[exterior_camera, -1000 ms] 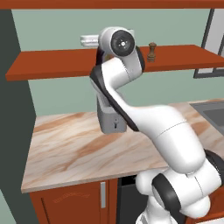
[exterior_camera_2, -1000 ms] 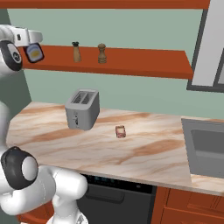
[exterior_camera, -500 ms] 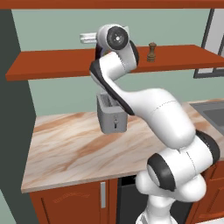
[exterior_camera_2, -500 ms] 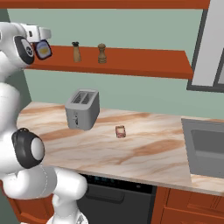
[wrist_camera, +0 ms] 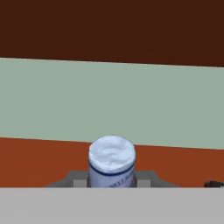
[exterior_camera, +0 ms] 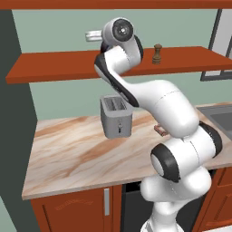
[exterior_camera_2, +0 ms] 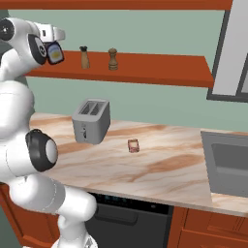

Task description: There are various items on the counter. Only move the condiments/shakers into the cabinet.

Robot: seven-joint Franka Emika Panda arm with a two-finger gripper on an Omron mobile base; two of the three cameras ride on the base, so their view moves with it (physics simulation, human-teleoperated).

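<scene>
Fingers [wrist_camera: 144, 178] flank the sauce bottle [wrist_camera: 112, 162], clamped between them.

We swung arm more toward right. Gripper [exterior_camera_2: 54, 48] with sauce bottle [exterior_camera_2: 55, 52] moved closer to light-wood shaker [exterior_camera_2: 85, 57], above shelf [exterior_camera_2: 160, 70]. Elbow lifted higher.

Quick count around the shelf [exterior_camera_2: 160, 71]: two wooden shakers [exterior_camera_2: 85, 57] standing on it, one sauce bottle [exterior_camera_2: 54, 52] up at its left end, then below it one toaster [exterior_camera_2: 91, 121] and one small orange-brown block [exterior_camera_2: 133, 146].
</scene>
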